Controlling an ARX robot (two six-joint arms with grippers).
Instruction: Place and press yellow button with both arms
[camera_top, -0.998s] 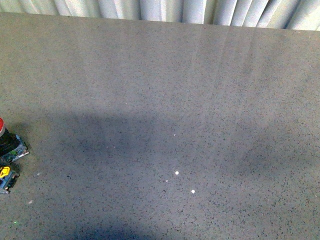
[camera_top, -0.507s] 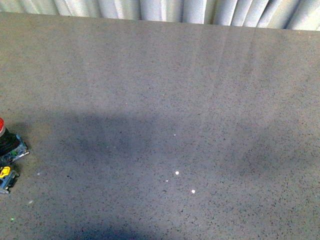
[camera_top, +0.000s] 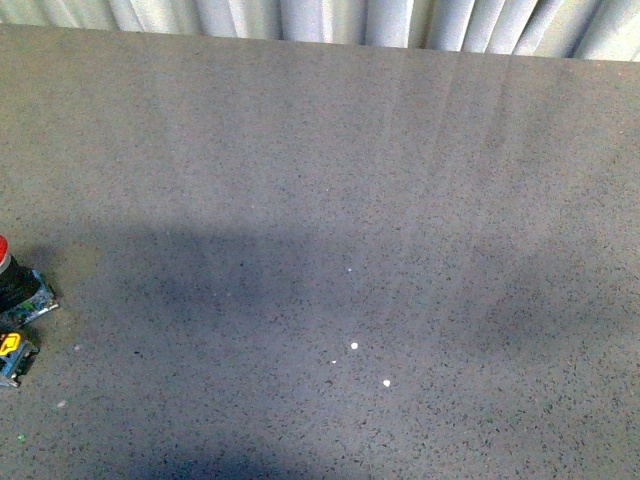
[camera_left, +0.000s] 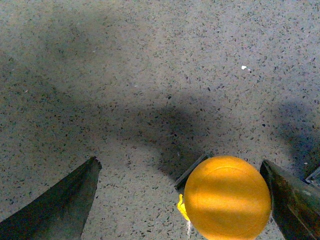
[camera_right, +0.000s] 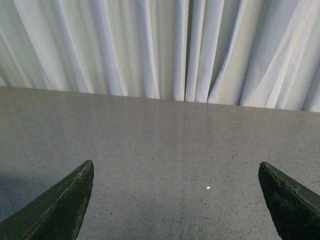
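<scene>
The yellow button shows only in the left wrist view, its domed orange-yellow cap facing the camera above a dark square base edge. My left gripper is open and straddles it; the cap sits close to one finger and well apart from the other finger. My right gripper is open over bare grey table with nothing between its fingers. Neither arm appears in the front view, and the yellow button is out of that view.
At the front view's far left edge stand a red-capped button on a black body and a tiny blue part with a yellow bit. The speckled grey table runs back to white curtains. A few white specks lie mid-table.
</scene>
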